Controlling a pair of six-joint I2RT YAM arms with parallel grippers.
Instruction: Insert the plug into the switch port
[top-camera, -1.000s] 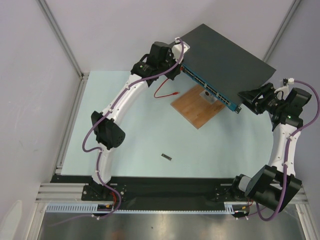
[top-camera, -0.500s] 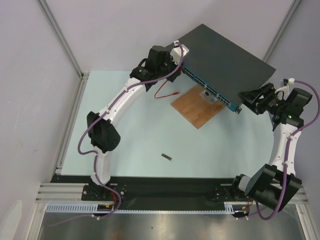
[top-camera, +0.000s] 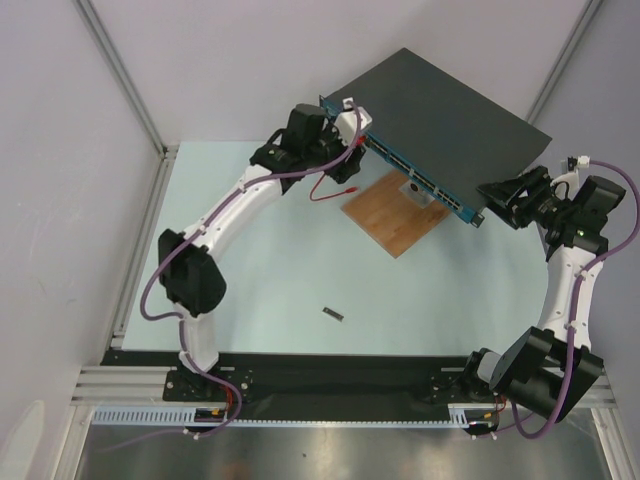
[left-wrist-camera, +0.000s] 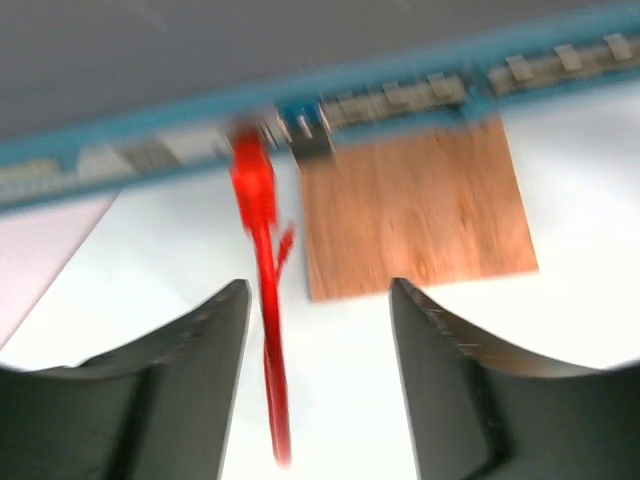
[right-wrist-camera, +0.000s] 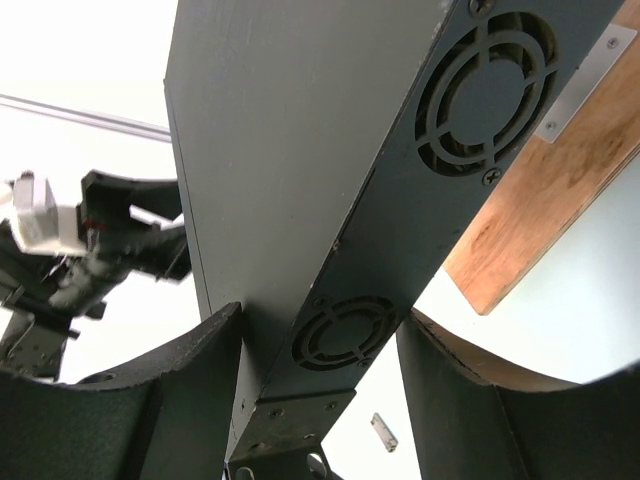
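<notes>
The dark-grey switch (top-camera: 450, 110) lies tilted across the back of the table, its teal-blue front face (left-wrist-camera: 130, 125) lined with ports. In the left wrist view the red plug (left-wrist-camera: 252, 170) sits at a port (left-wrist-camera: 262, 128) near the face's left end, blurred. Its thin red cable (left-wrist-camera: 270, 340) hangs down between the fingers of my left gripper (left-wrist-camera: 318, 290), which is open and touches neither side. From above, my left gripper (top-camera: 343, 150) hovers just off that face. My right gripper (right-wrist-camera: 320, 315) clamps the switch's right end (right-wrist-camera: 345, 330), one finger on top, one below.
A brown wooden board (top-camera: 395, 212) lies under the switch's front edge. The cable's other red end (top-camera: 350, 187) rests on the table beside it. A small grey metal piece (top-camera: 333, 314) lies mid-table. Frame posts and walls close in the back and sides.
My left gripper has opened, let go of the red plug and drawn back a little to the left of the switch face. The right arm and switch have not moved.
</notes>
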